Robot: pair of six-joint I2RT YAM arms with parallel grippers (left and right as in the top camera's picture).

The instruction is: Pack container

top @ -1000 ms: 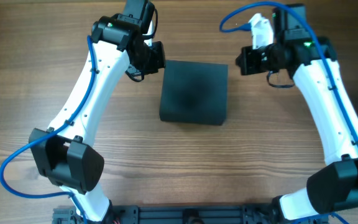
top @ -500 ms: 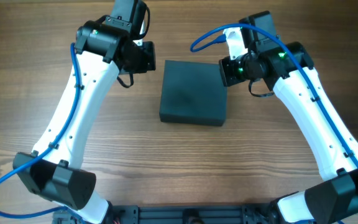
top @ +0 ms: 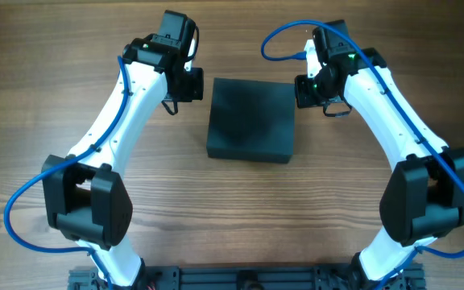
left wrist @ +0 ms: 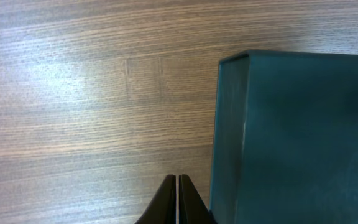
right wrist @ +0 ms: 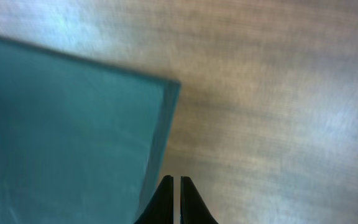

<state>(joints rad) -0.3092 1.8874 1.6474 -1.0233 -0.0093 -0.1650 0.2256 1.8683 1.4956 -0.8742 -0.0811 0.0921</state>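
Note:
The container [top: 250, 119] is a dark teal-grey square box, lid closed, at the middle of the wooden table. It also shows at the right of the left wrist view [left wrist: 297, 137] and at the left of the right wrist view [right wrist: 67, 137]. My left gripper [top: 196, 87] is shut and empty, just left of the box's far left corner; its fingertips [left wrist: 178, 180] are close beside the box's side wall. My right gripper [top: 303, 90] is shut and empty at the box's far right corner; its fingertips [right wrist: 176, 182] are next to the box's edge.
The wooden table [top: 39, 121] surrounds the box on all sides. A dark rail [top: 240, 278] runs along the front edge between the two arm bases. Blue cables loop off both arms.
Both arms have shifted near the box's far corners. The left gripper has moved slightly down; the right gripper has stayed at the right corner. The box has not moved.

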